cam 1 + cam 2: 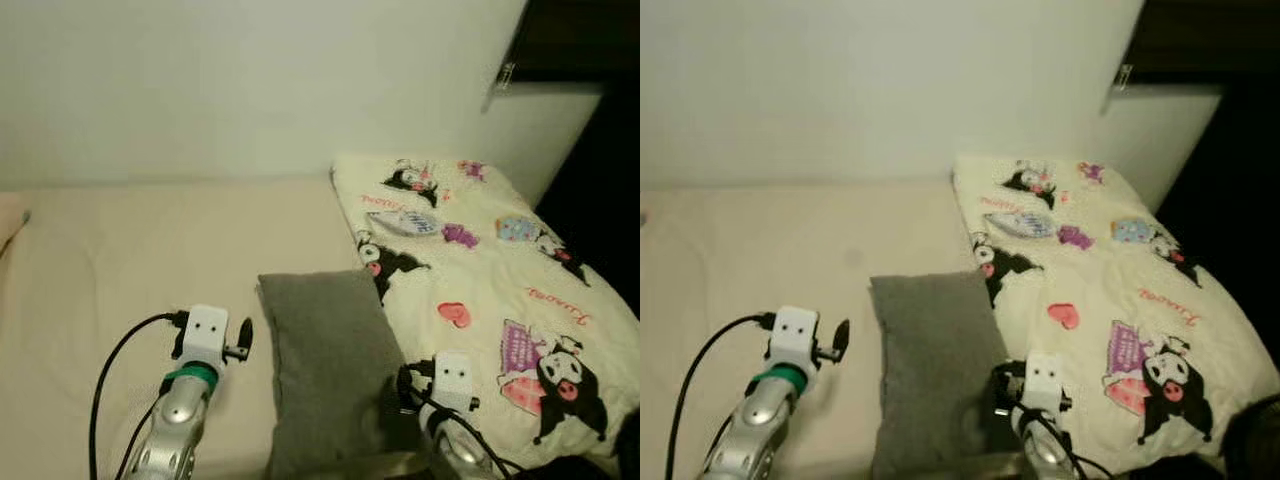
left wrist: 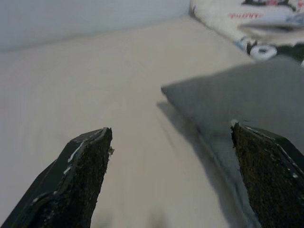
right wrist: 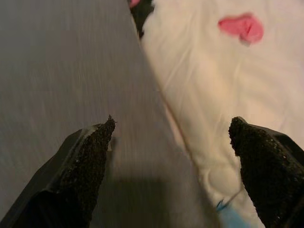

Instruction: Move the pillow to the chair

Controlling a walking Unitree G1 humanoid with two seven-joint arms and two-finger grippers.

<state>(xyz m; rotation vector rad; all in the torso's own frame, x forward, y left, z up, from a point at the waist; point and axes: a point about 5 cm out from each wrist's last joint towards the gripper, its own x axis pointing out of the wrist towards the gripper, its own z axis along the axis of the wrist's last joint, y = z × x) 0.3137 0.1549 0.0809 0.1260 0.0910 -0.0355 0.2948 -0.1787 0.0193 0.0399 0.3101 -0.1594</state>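
While wide open, left tool [image 2: 171,178] beside gray pillow [image 1: 325,370], right tool [image 3: 171,171] straddling its edge, holding nothing.

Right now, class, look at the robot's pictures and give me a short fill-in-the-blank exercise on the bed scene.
1. The pillow is ____ in colour.
2. The cartoon-print blanket lies on the pillow's ____ side.
3. The fingers of the left gripper are ____.
4. The right gripper straddles the pillow's edge beside the ____.

Missing words: grey; right; open; blanket
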